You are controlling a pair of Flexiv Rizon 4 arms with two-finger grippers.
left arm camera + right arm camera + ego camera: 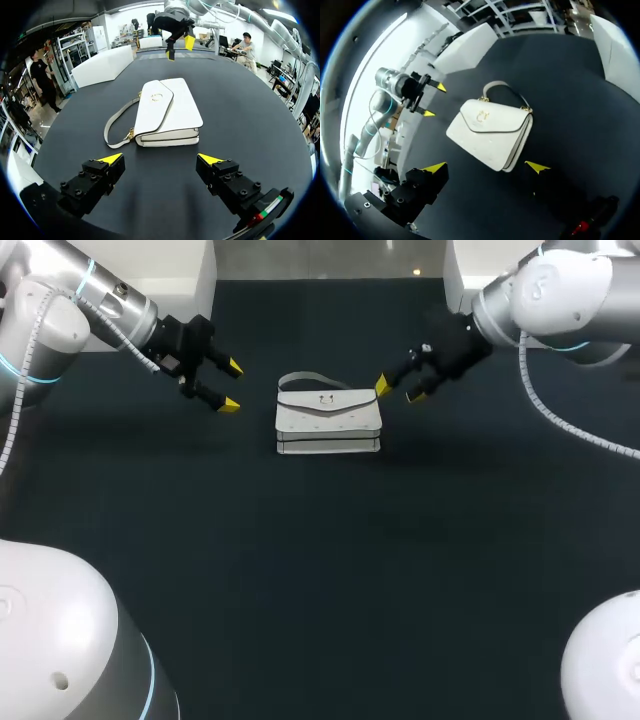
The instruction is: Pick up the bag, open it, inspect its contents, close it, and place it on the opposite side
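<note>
Flanking the closed white handbag [328, 418] at upper centre, left gripper [231, 386] and right gripper [398, 392] gape wide, empty; nothing yet lifted.

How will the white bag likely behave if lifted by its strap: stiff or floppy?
The bag probably keeps its boxy shape: its edges look crisp. The strap lies in a loose loop, so it is likely floppy and the body may swing. The smooth flap could be slippery to pinch.
</note>
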